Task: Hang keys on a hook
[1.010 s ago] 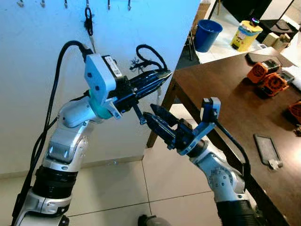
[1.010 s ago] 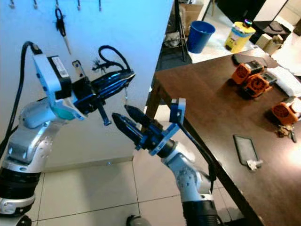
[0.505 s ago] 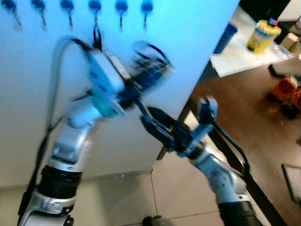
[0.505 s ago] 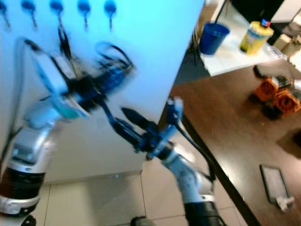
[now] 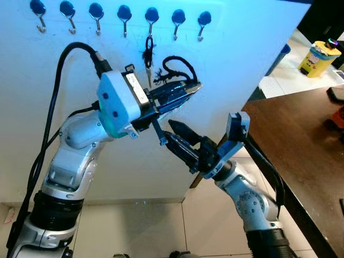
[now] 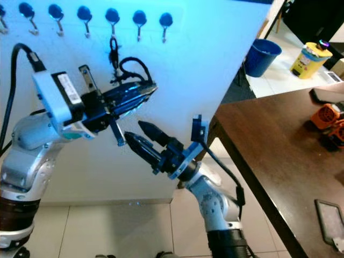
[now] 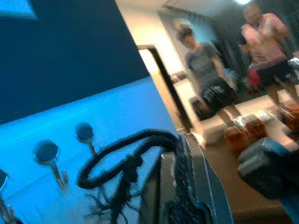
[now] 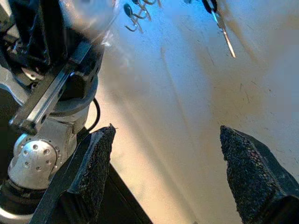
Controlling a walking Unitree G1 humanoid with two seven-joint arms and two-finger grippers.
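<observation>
The keys' black cord loop (image 5: 177,66) sticks up from the tip of the left gripper (image 5: 185,89), whose fingers are clamped together on it, and a frayed tassel dangles from the loop just in front of the white wall (image 5: 242,54). What hangs below the cord is hard to make out, so whether metal keys dangle there I cannot say. Above it runs a row of hooks (image 5: 151,17) with dark round caps, and one of them, up and a little to the left of the loop, already carries another set of keys (image 5: 148,54). The free hooks to its right, such as the one at (image 5: 177,22), look the nearest targets (my guess from how the loop sits). The risk from here is that the soft cord sags or twists shut as it nears the small hook tip, so the loop slides past instead of over it; letting go too early would drop the keys to the floor, and a swing could knock the hanging set. The left arm is raised and bent, its wrist tilted up toward the wall. The right gripper (image 5: 180,141) hovers below and to the right with fingers apart, holding nothing, beside the brown table (image 5: 301,140).
</observation>
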